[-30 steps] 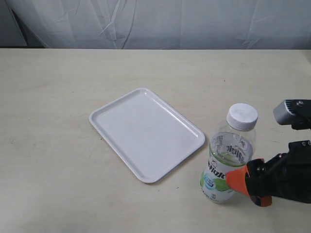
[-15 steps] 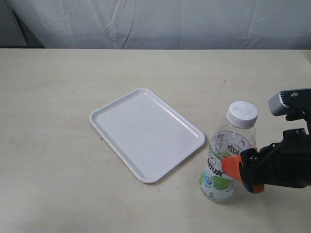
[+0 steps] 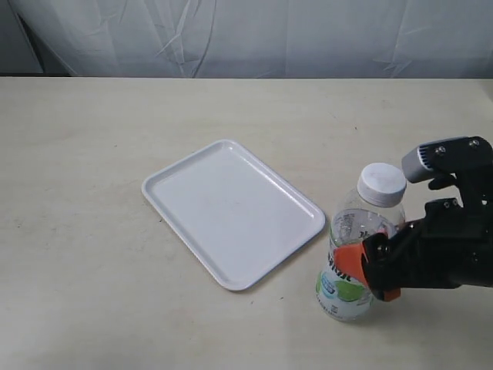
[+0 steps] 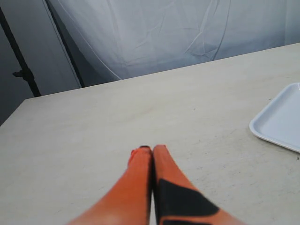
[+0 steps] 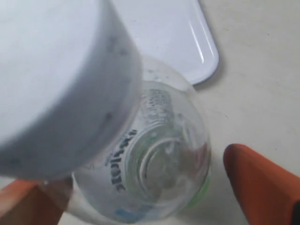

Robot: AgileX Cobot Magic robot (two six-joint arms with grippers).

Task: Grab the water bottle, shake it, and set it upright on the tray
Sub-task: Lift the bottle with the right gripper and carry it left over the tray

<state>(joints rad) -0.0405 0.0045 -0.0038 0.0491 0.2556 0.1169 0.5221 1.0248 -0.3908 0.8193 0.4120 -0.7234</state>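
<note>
The water bottle [image 3: 360,225], clear with a white cap [image 3: 383,184] and a green and blue label, stands upright on the table just right of the tray's near corner. My right gripper [image 3: 360,266] is open around the bottle's middle, one orange finger [image 3: 348,264] in front of the label. From the right wrist, the bottle [image 5: 154,159] sits between the fingers; one orange fingertip [image 5: 260,180] stands apart from it. The white tray [image 3: 154,185] lies flat and bare left of the bottle. My left gripper [image 4: 151,149] is shut, holding nothing, over bare table.
A pale cloth backdrop hangs behind the beige table [image 3: 85,293]. The tray's corner [image 4: 262,129] shows in the left wrist view, off to one side of the shut fingers. A dark stand [image 4: 21,70] is beyond the table's far edge.
My right gripper has moved leftward and toward the back, well above the table, until its fingers straddle the bottle's middle. The bottle and tray have stayed put.
</note>
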